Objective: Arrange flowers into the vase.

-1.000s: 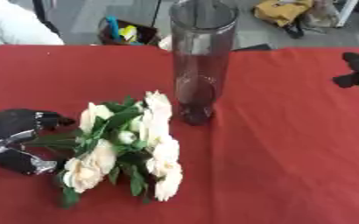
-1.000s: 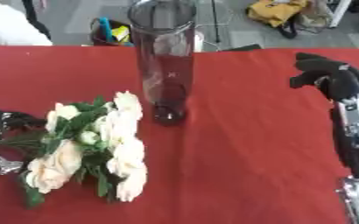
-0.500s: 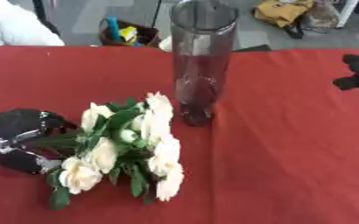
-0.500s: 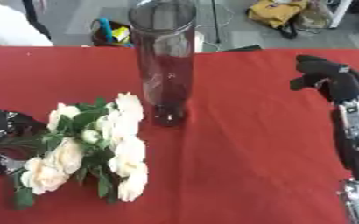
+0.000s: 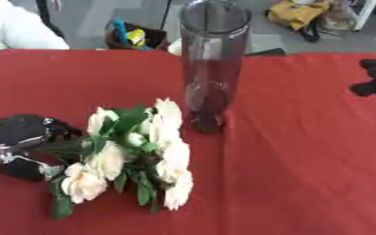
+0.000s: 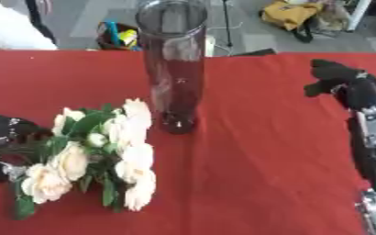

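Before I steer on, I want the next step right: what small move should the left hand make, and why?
Probably close the fingers around the bouquet's stems. The left hand is at its stems, the blooms lie flat, and the tall glass vase stands upright and empty just beyond them.

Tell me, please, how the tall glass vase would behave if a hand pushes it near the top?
The vase is tall and narrow and stands on a small base, so a push near its rim would probably tip it rather than slide it. The red cloth under it may add grip, which makes tipping more likely. It looks like clear glass, so it is probably fragile and smooth to hold.
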You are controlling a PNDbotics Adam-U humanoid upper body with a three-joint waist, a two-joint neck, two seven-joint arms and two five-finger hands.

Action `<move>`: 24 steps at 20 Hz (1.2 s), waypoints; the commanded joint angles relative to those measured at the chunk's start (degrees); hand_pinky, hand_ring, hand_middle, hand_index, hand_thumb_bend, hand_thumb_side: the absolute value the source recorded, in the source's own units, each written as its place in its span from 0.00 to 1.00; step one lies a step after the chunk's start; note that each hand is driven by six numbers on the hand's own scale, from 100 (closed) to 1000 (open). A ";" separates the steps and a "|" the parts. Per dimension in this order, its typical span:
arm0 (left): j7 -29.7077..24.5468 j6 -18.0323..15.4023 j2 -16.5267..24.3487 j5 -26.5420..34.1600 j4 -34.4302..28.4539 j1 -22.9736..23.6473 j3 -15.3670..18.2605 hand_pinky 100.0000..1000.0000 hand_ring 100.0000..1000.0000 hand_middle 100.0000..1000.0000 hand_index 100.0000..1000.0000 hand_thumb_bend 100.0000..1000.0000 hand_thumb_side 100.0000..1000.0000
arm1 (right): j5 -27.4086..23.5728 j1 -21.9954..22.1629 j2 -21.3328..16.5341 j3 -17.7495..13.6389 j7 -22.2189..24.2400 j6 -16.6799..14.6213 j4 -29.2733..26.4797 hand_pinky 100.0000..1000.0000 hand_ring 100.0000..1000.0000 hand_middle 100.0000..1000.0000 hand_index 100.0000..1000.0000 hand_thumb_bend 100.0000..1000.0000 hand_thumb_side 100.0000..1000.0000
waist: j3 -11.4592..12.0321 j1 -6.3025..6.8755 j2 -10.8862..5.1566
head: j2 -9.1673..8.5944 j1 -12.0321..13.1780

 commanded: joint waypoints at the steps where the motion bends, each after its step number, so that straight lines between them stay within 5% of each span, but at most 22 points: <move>1: -0.62 0.03 1.30 -0.21 -0.31 -0.37 -0.06 0.49 0.58 0.71 0.94 0.02 0.51 | -0.43 -0.19 -0.30 0.07 0.21 -0.12 -1.13 0.64 0.83 0.44 0.70 0.00 1.00 | -0.01 0.00 -1.08 | -0.67 0.13; 7: 1.52 0.14 1.08 -0.70 -0.45 -0.49 -0.22 0.43 0.54 0.65 0.89 0.05 0.54 | -0.52 -0.14 -0.27 0.03 0.21 -0.09 -1.13 0.64 0.84 0.44 0.70 0.00 1.00 | -0.08 -0.02 -0.91 | -0.81 0.21; 13: 4.94 0.78 0.73 -2.29 -0.16 -0.97 -0.59 0.27 0.40 0.52 0.74 0.09 0.56 | -0.57 -0.01 -0.20 0.06 0.35 0.00 -1.13 0.64 0.84 0.44 0.69 0.00 1.00 | -0.14 -0.03 -0.89 | -0.88 0.30; 24: 11.59 3.53 0.10 -4.41 0.92 -1.46 -1.21 0.02 0.16 0.30 0.53 0.00 0.56 | -0.73 0.16 -0.15 0.02 0.51 0.08 -1.13 0.64 0.84 0.44 0.70 0.00 1.00 | -0.01 0.01 -0.83 | -0.76 0.43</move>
